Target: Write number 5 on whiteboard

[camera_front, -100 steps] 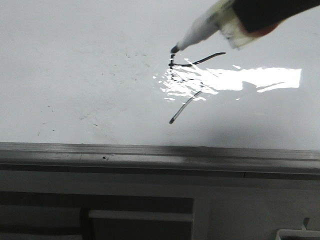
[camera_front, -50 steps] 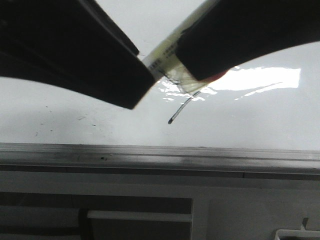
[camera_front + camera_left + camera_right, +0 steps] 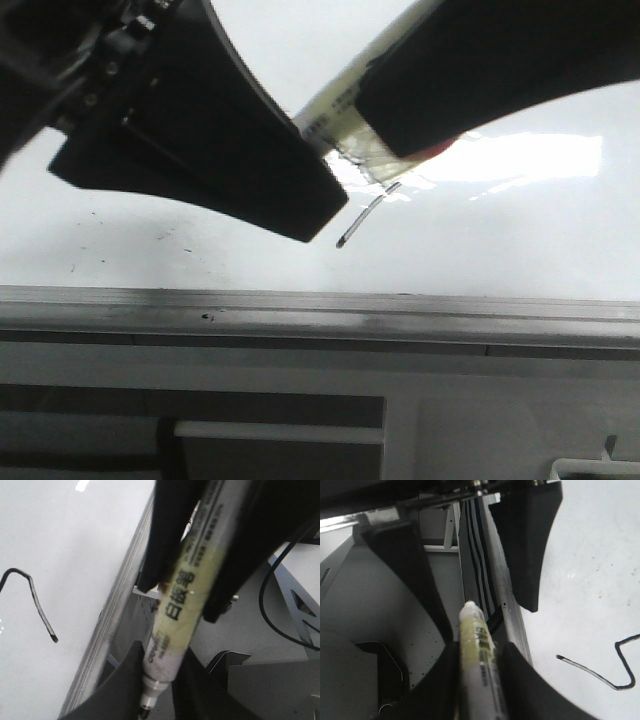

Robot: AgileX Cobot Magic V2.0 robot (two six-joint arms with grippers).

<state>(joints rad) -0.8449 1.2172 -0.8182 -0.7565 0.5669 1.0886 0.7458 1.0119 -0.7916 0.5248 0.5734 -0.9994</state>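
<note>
The whiteboard (image 3: 520,230) lies flat with bright glare. Only the lower tail of the number 5 (image 3: 360,218) shows in the front view; the grippers hide the other strokes. The tail also shows in the left wrist view (image 3: 36,602) and the right wrist view (image 3: 615,677). My right gripper (image 3: 385,135) is shut on a yellowed white marker (image 3: 335,105), held above the board. My left gripper (image 3: 320,165) reaches in from the left. Its fingers (image 3: 525,545) stand apart on either side of the marker's nib end (image 3: 471,611). The marker's nib end (image 3: 160,670) lies deep between the left fingers.
The board's grey metal frame (image 3: 300,310) runs along its near edge. Below it are grey cabinet panels (image 3: 280,430). A black cable (image 3: 267,610) loops over grey metal parts beside the board.
Earlier the right gripper held the marker, its nib at the top of the 5. The right gripper has since lifted it toward the camera. The left gripper has come in from the left around the nib end.
</note>
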